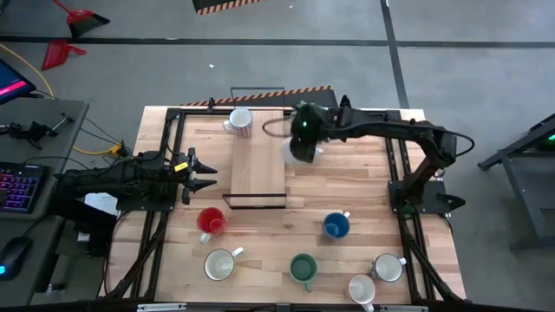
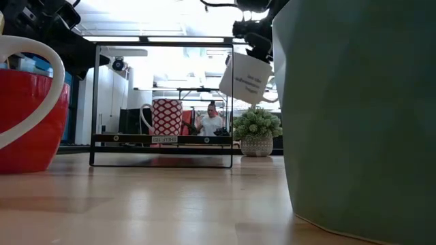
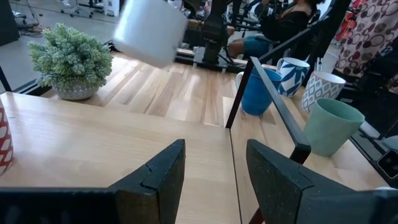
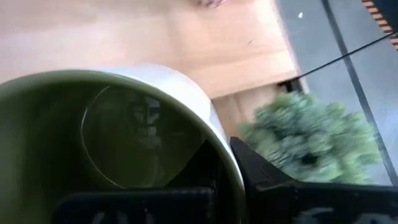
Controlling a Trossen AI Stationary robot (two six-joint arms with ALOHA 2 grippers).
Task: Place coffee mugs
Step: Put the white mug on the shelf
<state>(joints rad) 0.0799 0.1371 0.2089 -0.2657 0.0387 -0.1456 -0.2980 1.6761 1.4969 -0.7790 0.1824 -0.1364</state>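
My right gripper (image 1: 303, 130) hangs over the far middle of the table, shut on a white mug (image 1: 299, 150) with small print on its side (image 2: 248, 78). My left gripper (image 3: 214, 174) is open. It waits well above the table top at the table's left side (image 1: 204, 173), pointing at a raised wooden shelf (image 1: 257, 165). A red-patterned white mug (image 1: 240, 121) stands on the shelf's far end. On the table's near part stand a red mug (image 1: 211, 221), a blue mug (image 1: 336, 225), a teal mug (image 1: 303, 269) and three white mugs (image 1: 219, 264) (image 1: 388, 267) (image 1: 362, 289). My right gripper holds the white mug by its rim wall (image 4: 217, 140), one finger inside the mug and one finger (image 4: 267, 180) outside. The fingers come from above, pointing down. The mug (image 2: 248, 78) is lifted clear and hangs tilted below the gripper.
A small green potted plant (image 2: 257, 133) stands at the far side beside the shelf, under the held mug (image 4: 311, 146). A black frame (image 1: 395, 165) borders the table. A person (image 2: 211, 122) sits in the room beyond. Bare wood lies between the shelf and the blue mug.
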